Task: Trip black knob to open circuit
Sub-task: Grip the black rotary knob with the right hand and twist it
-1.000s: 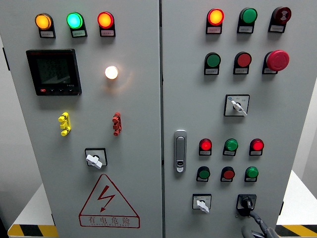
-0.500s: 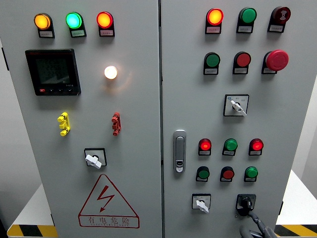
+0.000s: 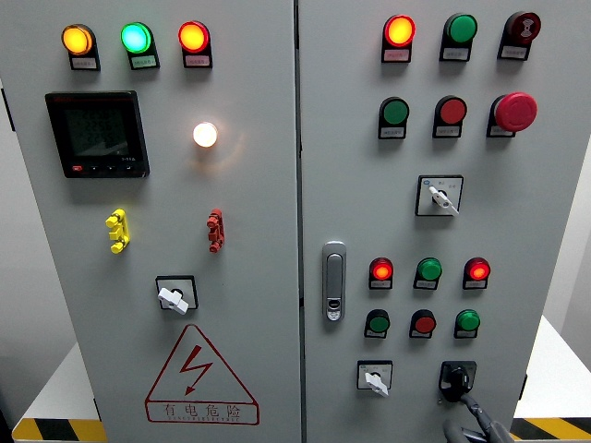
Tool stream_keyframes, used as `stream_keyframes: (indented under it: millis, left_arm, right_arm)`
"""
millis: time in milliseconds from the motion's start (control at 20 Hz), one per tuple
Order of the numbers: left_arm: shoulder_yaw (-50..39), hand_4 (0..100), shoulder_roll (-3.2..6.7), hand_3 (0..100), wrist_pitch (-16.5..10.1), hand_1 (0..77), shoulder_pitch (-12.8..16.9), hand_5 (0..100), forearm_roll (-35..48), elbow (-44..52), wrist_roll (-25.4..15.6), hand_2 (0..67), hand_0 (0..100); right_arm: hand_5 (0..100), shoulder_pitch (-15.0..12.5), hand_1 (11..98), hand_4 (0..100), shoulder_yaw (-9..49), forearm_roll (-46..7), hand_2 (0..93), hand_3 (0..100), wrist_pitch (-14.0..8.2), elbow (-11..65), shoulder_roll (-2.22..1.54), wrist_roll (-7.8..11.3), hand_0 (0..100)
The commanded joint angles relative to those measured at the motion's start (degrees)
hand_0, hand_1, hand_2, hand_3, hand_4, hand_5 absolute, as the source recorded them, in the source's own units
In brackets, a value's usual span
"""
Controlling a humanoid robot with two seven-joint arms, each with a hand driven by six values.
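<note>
At the bottom edge, right of centre, the right hand (image 3: 473, 426) reaches up from below, only partly in frame. One finger (image 3: 474, 407) touches the underside of the black knob (image 3: 458, 377), low on the right door; whether the remaining fingers are spread or curled cannot be told. The knob sits just right of a white selector switch (image 3: 374, 378). It appears contacted but not yet turned, so the trip itself seems left to do. Farther up, red indicator lamps (image 3: 380, 270) glow, suggesting the circuit is live. The left hand is out of view.
</note>
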Motion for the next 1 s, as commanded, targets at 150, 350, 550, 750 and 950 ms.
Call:
stream_keyframes:
  millis: [150,350,550,750,950]
  left_arm:
    - [0.0,7,0.0,21,0.0,3.2,0.0,2,0.0,0.0,0.0,12.9,0]
    - [0.0,7,0.0,21,0.0,3.1,0.0,2,0.0,0.0,0.0,12.9,0]
    - [0.0,7,0.0,21,0.0,3.0,0.0,2,0.0,0.0,0.0,12.9,0]
    - [0.0,7,0.0,21,0.0,3.1,0.0,2,0.0,0.0,0.0,12.9,0]
    - [0.0,7,0.0,21,0.0,3.1,0.0,2,0.0,0.0,0.0,12.9,0]
  right_arm:
    - [100,0.0,44.5,90,-0.61,0.0,0.0,86,0.01,0.47,0.0,-0.07,77]
    - [100,0.0,44.6,90,-0.7,0.0,0.0,87,0.01,0.73,0.0,-0.07,77]
    - [100,0.0,44.6,90,-0.7,0.0,0.0,87,0.01,0.73,0.0,-0.07,77]
    - [100,-0.26,44.5,90,-0.7,-0.09,0.0,87,0.01,0.65,-0.17,0.02,77]
    - [100,-0.26,44.4,90,-0.17,-0.09,0.0,87,-0.08,0.21,-0.79,0.1,77]
